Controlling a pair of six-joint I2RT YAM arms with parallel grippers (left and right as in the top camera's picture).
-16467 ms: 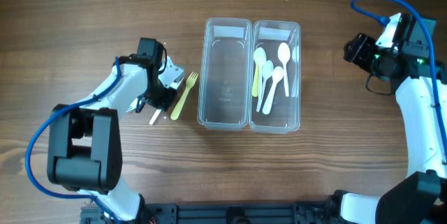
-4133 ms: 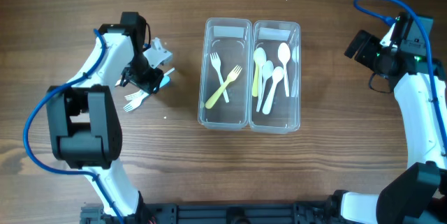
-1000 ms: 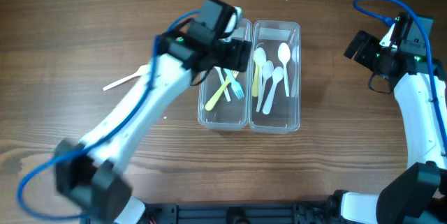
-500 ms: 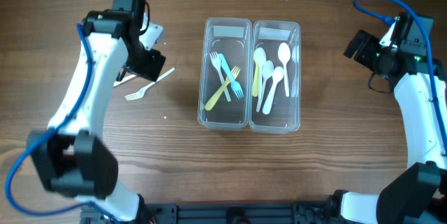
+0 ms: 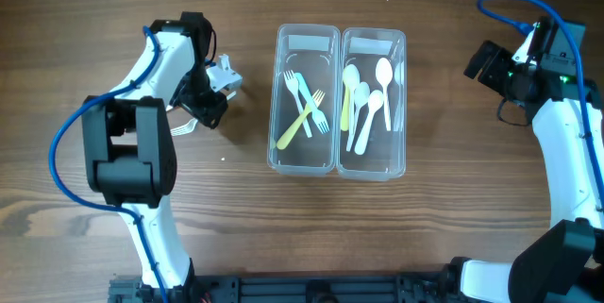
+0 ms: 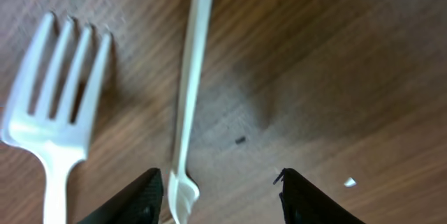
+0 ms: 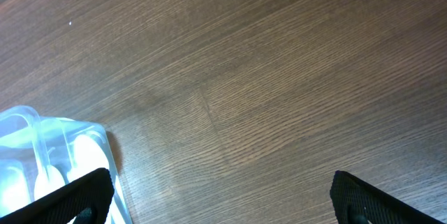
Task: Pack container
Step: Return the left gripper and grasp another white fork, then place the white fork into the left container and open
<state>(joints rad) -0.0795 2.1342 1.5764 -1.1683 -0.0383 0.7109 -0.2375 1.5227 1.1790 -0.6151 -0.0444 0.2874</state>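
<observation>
The container [image 5: 338, 166] is a clear twin tray in the middle of the table. Its left tub holds a white, a blue and a yellow fork [image 5: 304, 105]. Its right tub holds several white spoons [image 5: 373, 100]. My left gripper [image 5: 209, 105] hangs low over loose cutlery left of the tray. In the left wrist view a thin white handle [image 6: 192, 77] ends between the jaws of the left gripper [image 6: 223, 197], close beside the left finger [image 6: 136, 199], with a clear gap to the other finger. A white fork [image 6: 49, 112] lies just left of it. My right gripper [image 5: 481, 62] is open at the far right.
Bare wood shows under the right gripper [image 7: 230, 203], with a corner of the container [image 7: 42, 154] at the left edge of its view. The white fork [image 5: 180, 126] lies partly under the left arm.
The left arm left a blue fork in the left tub and swung back left, down over the loose cutlery. Its jaws are narrowing. The right arm has not moved.
</observation>
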